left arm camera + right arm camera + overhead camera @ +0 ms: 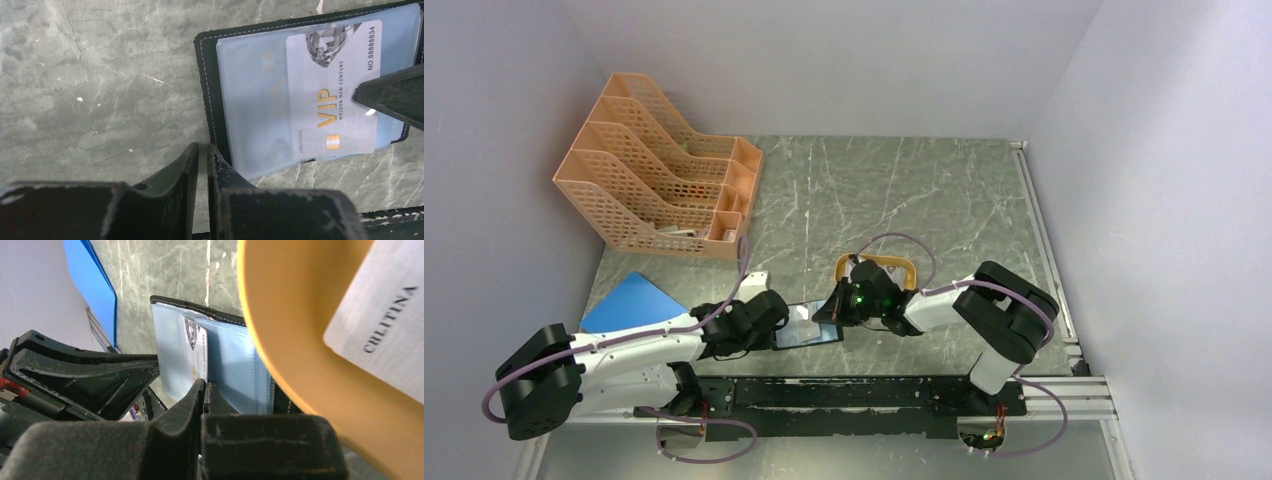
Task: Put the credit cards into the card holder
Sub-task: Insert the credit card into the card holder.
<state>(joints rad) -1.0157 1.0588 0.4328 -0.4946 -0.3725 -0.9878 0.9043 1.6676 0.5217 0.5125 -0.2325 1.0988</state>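
Card holder (809, 332) lies open and flat on the desk (924, 190), near edge, about centre, between the two arms; clear pockets face up. One credit card (335, 85), pale with gold "VIP" print and a grey emblem, sits at the clear pocket of one half, one end close to the holder's edge; whether it is under the film, cannot tell. Right fingers (185, 402) are closed on each other with nothing between them, and their tip is set against that card's face. Left fingers (182, 167) are nearly together with a thin slit between, tips at the holder's left edge; whether they pinch that edge, cannot tell. Orange tray (841, 268) is just beyond the holder, slightly right, with the right arm's wrist over it. Second card (380, 315), white with black lettering, lies inside the tray. Blue sheet (629, 300) lies flat at the left side of the desk. Orange file rack (654, 170) stands in the far left corner.
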